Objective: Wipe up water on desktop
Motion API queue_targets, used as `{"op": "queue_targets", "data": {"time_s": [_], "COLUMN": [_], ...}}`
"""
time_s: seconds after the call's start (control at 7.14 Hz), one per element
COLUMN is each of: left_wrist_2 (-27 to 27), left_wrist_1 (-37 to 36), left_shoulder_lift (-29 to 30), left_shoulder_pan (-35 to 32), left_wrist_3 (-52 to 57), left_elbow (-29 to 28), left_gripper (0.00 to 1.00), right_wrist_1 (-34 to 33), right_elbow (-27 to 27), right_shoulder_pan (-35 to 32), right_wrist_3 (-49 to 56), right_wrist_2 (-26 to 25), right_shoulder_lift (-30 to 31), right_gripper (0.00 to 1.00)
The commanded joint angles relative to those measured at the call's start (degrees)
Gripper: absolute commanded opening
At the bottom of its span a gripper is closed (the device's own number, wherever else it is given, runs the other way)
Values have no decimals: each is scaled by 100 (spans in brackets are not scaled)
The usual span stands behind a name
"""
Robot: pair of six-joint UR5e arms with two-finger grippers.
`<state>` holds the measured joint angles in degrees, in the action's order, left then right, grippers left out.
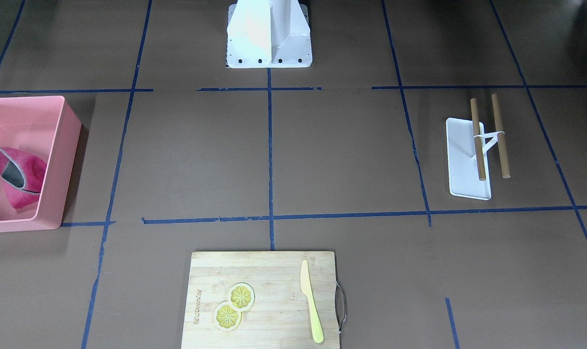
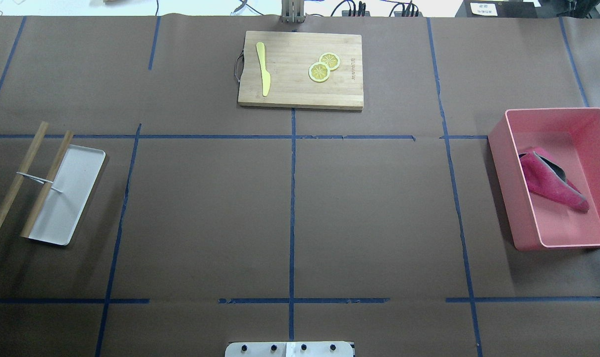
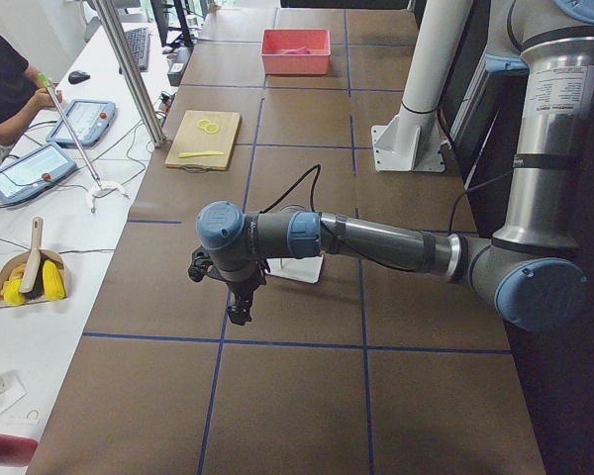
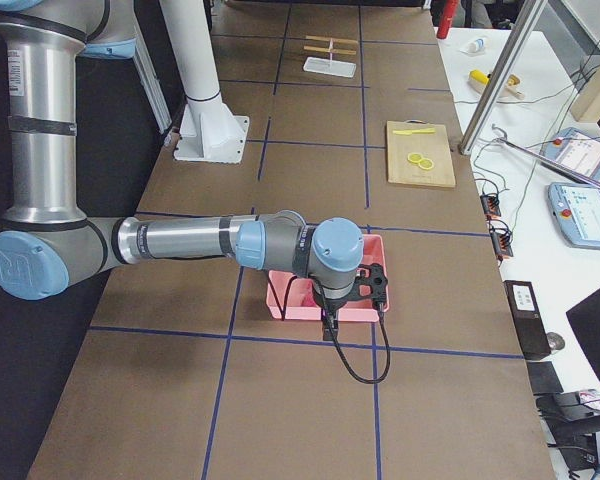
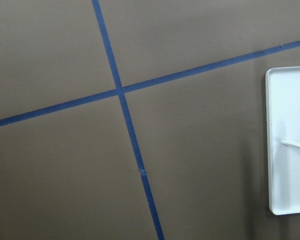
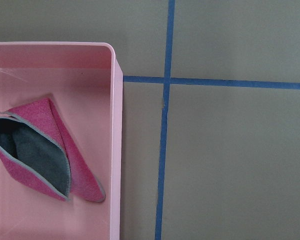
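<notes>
Two grippers, mine: left gripper (image 3: 240, 313) hangs mid-frame over brown tabletop (image 2: 205, 213) filling view; right gripper (image 4: 330, 322) near pink bin (image 2: 500, 168) with pink cloth (image 2: 547, 181), mid-frame. Jaws open, both grippers.

Robotics lab, blue-taped desktop (image 2: 205, 223), industrial arm (image 3: 376, 237), teach pendants (image 3: 84, 121) on side bench (image 3: 59, 292)

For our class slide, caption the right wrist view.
A folded pink-and-grey cloth lies inside the pink bin, on the blue-taped brown desktop.
</notes>
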<state>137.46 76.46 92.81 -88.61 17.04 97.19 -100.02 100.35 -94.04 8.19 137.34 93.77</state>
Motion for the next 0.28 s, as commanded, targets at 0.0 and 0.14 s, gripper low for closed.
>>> {"op": "queue_targets", "data": {"time_s": [0.0, 0.14], "left_wrist_2": [0, 9], "left_wrist_1": [9, 9], "left_shoulder_lift": [26, 35], "left_shoulder_pan": [2, 2], "left_wrist_3": [1, 1], "left_elbow": [2, 2], "left_gripper": [100, 100], "right_wrist_1": [8, 0], "right_elbow": [2, 2], "right_shoulder_pan": [0, 9], "right_wrist_3": [-1, -1], "right_wrist_2": [3, 3], "right_shoulder_lift": [1, 1], "right_gripper": [100, 100]}}
